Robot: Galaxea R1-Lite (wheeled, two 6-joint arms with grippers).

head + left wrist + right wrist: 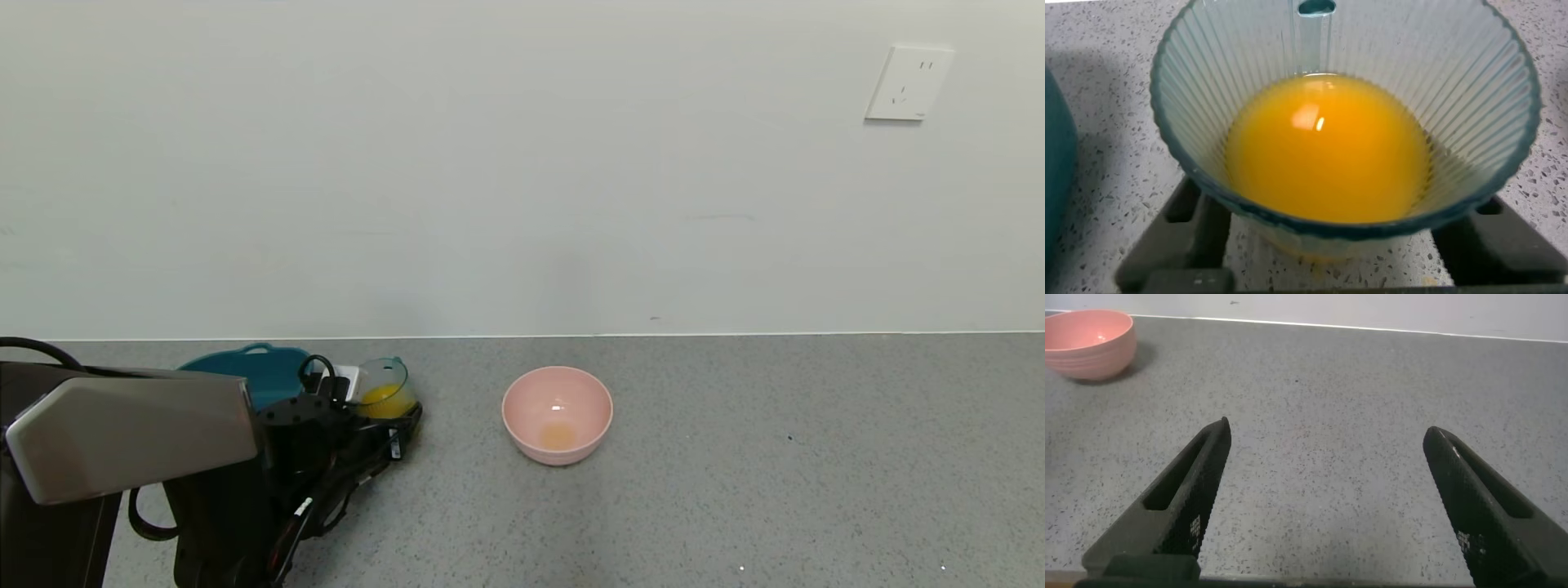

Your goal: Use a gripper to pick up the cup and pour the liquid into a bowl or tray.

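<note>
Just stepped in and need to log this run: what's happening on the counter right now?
The left gripper has its fingers on either side of the cup, which stands upright on the counter with orange liquid inside. Whether the grip is closed is unclear. The pink bowl sits apart to its right, with only a faint orange trace at the bottom. A teal tray lies behind the arm. The right gripper is open over bare counter.

Cup, juice, bowl on desk.
Ribbed teal cup (384,390) upright, half full of orange liquid (1327,147), between left gripper's fingers; pink bowl (557,415) well apart, orange film inside.
</note>
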